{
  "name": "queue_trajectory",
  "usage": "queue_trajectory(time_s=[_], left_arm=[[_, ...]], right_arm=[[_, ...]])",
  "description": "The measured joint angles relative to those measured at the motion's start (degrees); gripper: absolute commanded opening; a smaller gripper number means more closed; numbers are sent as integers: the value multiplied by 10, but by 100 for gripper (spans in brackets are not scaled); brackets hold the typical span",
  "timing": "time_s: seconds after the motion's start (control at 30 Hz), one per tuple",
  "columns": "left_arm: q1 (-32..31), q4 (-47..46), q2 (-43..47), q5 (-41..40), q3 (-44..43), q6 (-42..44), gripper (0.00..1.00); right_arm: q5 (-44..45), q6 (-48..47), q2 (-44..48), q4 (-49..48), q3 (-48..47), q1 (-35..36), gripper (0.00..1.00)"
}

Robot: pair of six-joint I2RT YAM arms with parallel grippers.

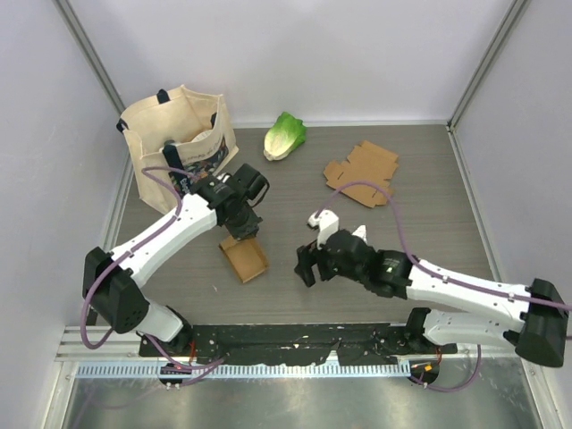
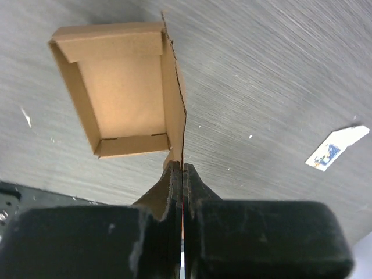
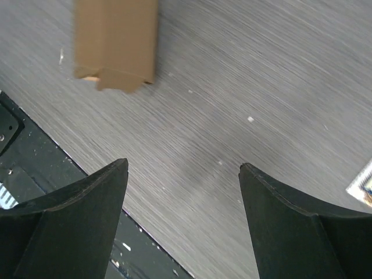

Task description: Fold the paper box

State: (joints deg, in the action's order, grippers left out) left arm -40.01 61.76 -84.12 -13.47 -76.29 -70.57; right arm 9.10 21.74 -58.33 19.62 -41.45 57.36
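A small brown paper box (image 1: 244,258) is held up above the table near the front, its tray open upward. In the left wrist view the tray (image 2: 122,90) has its side walls raised, and one long flap stands on edge along its right side. My left gripper (image 1: 244,227) (image 2: 183,171) is shut on the end of that flap. My right gripper (image 1: 308,266) (image 3: 183,171) is open and empty, a little to the right of the box and above bare table. The box shows at the top left of the right wrist view (image 3: 116,43).
A second, flat unfolded cardboard blank (image 1: 362,172) lies at the back right. A green lettuce (image 1: 284,136) and a cream tote bag (image 1: 179,143) stand at the back left. A small white sticker (image 2: 337,148) lies on the table. The black base rail (image 1: 295,338) runs along the near edge.
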Motion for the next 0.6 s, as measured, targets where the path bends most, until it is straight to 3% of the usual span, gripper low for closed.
queue_trajectory(time_s=[0.23,0.5,0.6], left_arm=[[43,59,-9,44,-1,-112,0],[53,74,-9,62,-1,-156,0],[55,72,-8,73,2,-163,0]], right_arm=[[105,-70,-123,-129,-12,148,78],[170,-132,-219,-209,-74,173,70],[186,-144,-224,-238,-79,173,58]])
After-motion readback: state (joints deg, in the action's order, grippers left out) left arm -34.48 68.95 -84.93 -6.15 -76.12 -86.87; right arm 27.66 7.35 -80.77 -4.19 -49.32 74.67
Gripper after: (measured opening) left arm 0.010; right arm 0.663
